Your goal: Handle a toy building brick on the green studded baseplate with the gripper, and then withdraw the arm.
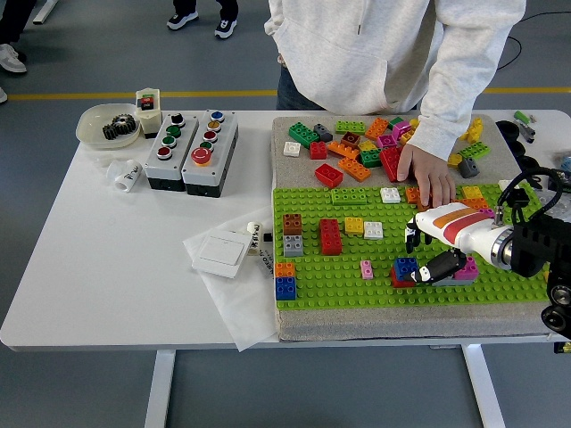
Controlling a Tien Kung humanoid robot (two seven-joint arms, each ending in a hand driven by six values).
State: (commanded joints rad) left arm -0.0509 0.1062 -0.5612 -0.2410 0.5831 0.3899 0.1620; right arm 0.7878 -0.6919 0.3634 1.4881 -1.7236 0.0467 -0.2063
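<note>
The green studded baseplate (357, 290) lies on a grey mat at the table's right. A blue brick (406, 266) sits on a red one near the plate's front right, with a magenta brick (466, 268) further right. My right hand (417, 257), white with orange stripes and black fingers, hovers just right of the blue brick. Its fingers (411, 237) are spread behind the brick and its thumb (439, 267) lies between the blue and magenta bricks, holding nothing. My left arm is out of view.
A person's hand (428, 174) rests on the plate's far edge among loose bricks (357, 143). Also on the plate: a red brick (330, 236), a brown-grey stack (292, 234) and an orange-blue stack (285, 282). Button boxes (192, 147), a bowl (107, 125) and a white switch (219, 254) lie left.
</note>
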